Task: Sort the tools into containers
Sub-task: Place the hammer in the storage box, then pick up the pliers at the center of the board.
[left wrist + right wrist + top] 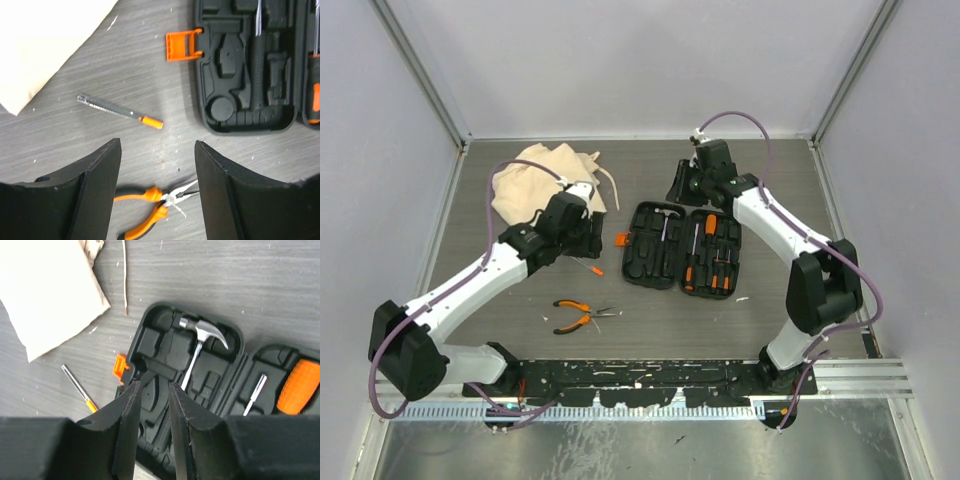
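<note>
**Top external view.** The left arm extends forward and inward from its base. The left end effector (pixel 588 238) hangs over the table (pixel 770 330) between the cloth bag (pixel 535 175) and the open tool case (pixel 645 265), just above a small screwdriver (pixel 588 266). The right arm is bent sharply at the elbow and stretched forward and inward. The right end effector (pixel 682 188) is at the far edge of the case. The case lies flat and open, with its orange latch (pixel 622 239) facing the left arm. The hammer (pixel 666 215) is seated in the case's left half and the screwdrivers (pixel 712 262) in its right half. The pliers (pixel 582 315) lie loose on the table, on the near side of the small screwdriver.

**Left wrist view.** The fingers (pixel 95 195) are spread wide, with nothing between them and nothing touched. The pliers show through the gap. The small screwdriver lies beyond the tips, between the bag's corner and the latch.

**Right wrist view.** The fingers (pixel 187 425) are parted by only a narrow slot and hold nothing. They are over the case's left half, near the latch. They do not touch the case. The hammer head lies beyond the fingertips.
</note>
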Available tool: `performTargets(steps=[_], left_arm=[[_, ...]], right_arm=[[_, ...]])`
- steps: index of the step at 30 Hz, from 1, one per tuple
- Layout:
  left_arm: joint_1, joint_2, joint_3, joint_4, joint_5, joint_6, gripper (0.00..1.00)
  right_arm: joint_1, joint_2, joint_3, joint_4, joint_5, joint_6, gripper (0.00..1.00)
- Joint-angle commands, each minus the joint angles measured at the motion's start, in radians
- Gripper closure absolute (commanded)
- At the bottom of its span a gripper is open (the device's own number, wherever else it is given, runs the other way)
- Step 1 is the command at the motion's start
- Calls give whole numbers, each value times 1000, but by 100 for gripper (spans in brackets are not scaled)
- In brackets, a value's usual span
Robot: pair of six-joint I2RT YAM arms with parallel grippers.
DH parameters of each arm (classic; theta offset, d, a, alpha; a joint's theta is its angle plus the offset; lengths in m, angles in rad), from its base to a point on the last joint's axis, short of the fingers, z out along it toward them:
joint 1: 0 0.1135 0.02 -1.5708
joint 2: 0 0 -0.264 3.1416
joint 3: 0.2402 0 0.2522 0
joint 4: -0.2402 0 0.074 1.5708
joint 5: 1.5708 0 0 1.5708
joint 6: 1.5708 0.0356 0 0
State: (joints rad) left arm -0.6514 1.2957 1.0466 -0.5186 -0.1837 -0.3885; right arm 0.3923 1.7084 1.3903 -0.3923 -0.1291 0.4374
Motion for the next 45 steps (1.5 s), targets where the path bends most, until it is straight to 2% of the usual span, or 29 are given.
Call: performTargets(steps=[1, 7, 10, 13, 16, 20, 22, 29, 31, 40, 45], left_arm=[[9, -71, -16, -92, 49, 68, 37], [10, -55, -13, -180, 233, 144, 28], [8, -17, -11, -221, 253, 169, 23], [4, 4, -39, -197, 271, 222, 20], [-15, -62, -108, -102, 279, 280, 19], [-47, -185, -248, 88, 305, 412, 19], [-68, -228, -296, 129, 344, 510, 19], [-96, -246, -330, 82, 540, 815, 18], [-96, -225, -333, 77, 582, 848, 18], [-139, -63, -284, 46, 577, 893, 17], [-160, 7, -291, 62, 511, 919, 17]], right_arm=[[1, -100, -143, 75, -42, -20, 64], [1, -246, -333, 140, -19, 5, 52], [1, -284, -377, 144, -4, 11, 51], [1, -298, -402, 145, -7, 17, 50], [1, -315, -424, 150, -7, 22, 50], [-1, -353, -449, 151, 4, 24, 50], [-2, -369, -468, 151, 8, 21, 50], [-12, -410, -526, 154, 11, 16, 50], [-16, -415, -538, 156, 8, 17, 50], [-25, -425, -564, 162, 11, 12, 50], [-27, -429, -570, 162, 5, 13, 50]])
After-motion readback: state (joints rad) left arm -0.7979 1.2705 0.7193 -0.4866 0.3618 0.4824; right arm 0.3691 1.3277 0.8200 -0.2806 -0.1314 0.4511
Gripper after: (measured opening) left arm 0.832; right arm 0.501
